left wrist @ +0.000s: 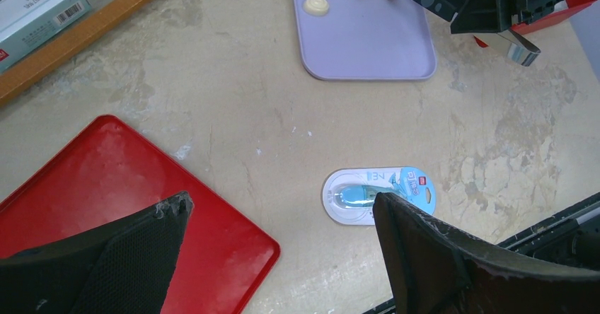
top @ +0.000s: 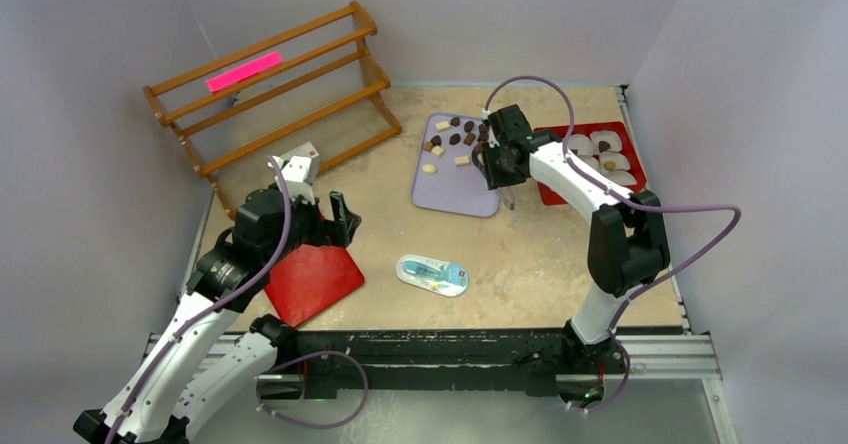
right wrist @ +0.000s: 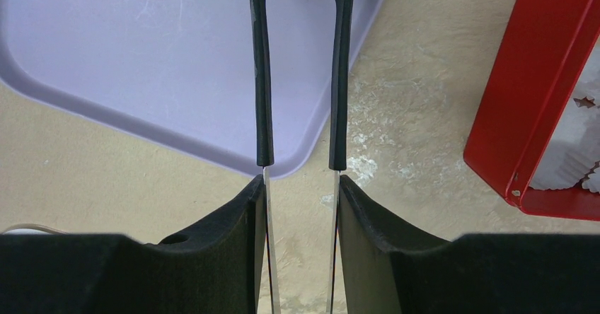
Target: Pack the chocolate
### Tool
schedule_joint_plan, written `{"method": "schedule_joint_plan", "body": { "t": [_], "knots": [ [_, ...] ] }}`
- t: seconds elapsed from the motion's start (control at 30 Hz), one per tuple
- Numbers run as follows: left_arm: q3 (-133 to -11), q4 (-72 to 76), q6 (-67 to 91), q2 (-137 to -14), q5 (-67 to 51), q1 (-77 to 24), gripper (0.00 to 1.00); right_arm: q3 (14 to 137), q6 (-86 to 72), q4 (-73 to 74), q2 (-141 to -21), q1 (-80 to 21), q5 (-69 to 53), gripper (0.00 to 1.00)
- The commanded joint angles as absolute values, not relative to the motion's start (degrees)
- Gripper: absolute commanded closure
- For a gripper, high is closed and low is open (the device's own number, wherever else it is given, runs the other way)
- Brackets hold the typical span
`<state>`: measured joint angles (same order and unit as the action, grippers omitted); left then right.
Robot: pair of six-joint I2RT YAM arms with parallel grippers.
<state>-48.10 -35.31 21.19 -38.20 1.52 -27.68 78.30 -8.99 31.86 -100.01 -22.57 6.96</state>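
right gripper (right wrist: 301,187) clamped on tweezers (right wrist: 263,80), arms pinched partway, over the near right corner of the lilac tray (top: 455,189). tweezer tips out of view, cannot tell if they carry anything. chocolate (top: 455,136), dark and pale pieces, lies scattered on the tray's far half. a few dark pieces sit in paper cups (top: 607,142) in the red tray (top: 552,196) on the right. left gripper (left wrist: 279,201) spread wide, empty, above another red tray (top: 315,279) and near the packet (top: 432,275).
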Motion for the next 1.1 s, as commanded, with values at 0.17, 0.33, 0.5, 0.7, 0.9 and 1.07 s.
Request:
{"method": "schedule_joint_plan", "body": {
  "t": [0.17,0.33,0.5,0.7,0.9,1.07],
  "knots": [
    [-48.3,-33.7,20.3,-37.4,1.7,-27.7,0.00,81.3,-8.8,33.7,-101.5,-23.0,8.1,0.59],
    [-48.4,-33.8,20.2,-37.4,1.8,-27.7,0.00,81.6,-8.8,33.4,-102.4,-23.0,7.9,0.59],
    [-48.4,-33.7,20.2,-37.2,1.8,-27.7,0.00,82.1,-8.6,33.1,-103.3,-23.0,8.0,0.59],
    [-48.4,-33.8,20.2,-37.2,1.8,-27.8,0.00,83.0,-8.6,33.2,-104.5,-23.0,7.9,0.62],
    [-48.4,-33.8,20.2,-37.1,1.9,-27.7,0.00,83.1,-8.5,33.8,-104.3,-23.0,8.6,0.69],
    [-48.4,-33.7,20.2,-37.2,1.8,-27.8,0.00,82.6,-8.4,33.9,-102.8,-23.1,8.8,0.72]
  ]
}}
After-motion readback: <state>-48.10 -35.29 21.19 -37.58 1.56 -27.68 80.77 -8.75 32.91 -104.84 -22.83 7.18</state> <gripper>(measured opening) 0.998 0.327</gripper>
